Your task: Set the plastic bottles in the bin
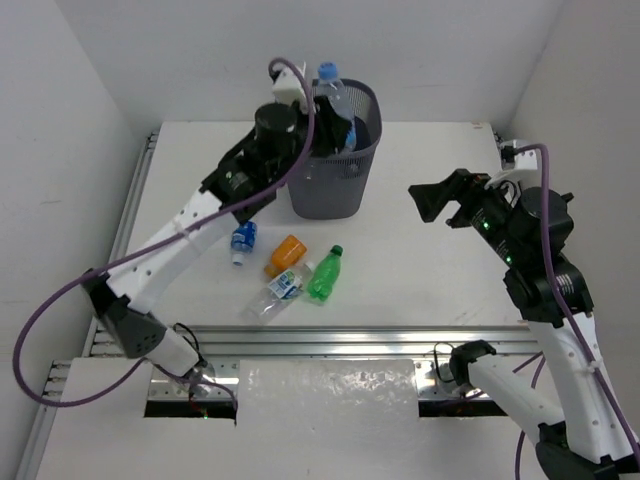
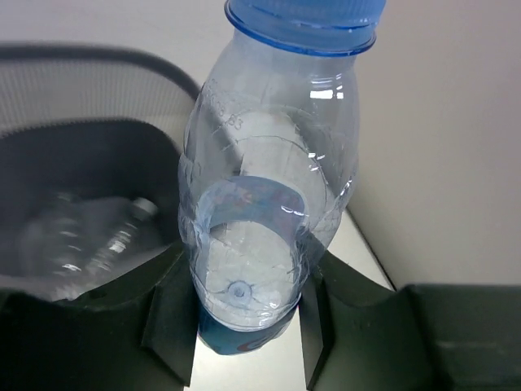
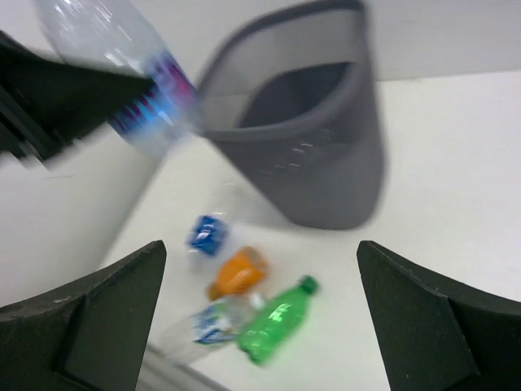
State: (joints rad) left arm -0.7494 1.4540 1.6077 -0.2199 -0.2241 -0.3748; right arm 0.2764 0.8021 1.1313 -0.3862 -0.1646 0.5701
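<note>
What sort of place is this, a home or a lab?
Most likely a robotics lab test cell: left arm and right arm mounted along a metal rail at the edge of a white table, bare white walls boxing it in, crushed bottles laid out beside a mesh bin.

Only faint embossed marks, roughly "B3", show on the clear blue-capped plastic bottle (image 2: 269, 163); print on its blue label (image 2: 248, 199) is unreadable

On my right wrist feed, blur leaves the labels of the loose bottles (image 3: 277, 322) unreadable. On the left wrist feed the held bottle (image 2: 269, 204) has its cap cut by the top edge, and a clear bottle (image 2: 89, 236) in the bin (image 2: 98, 53) is blurred.
</note>
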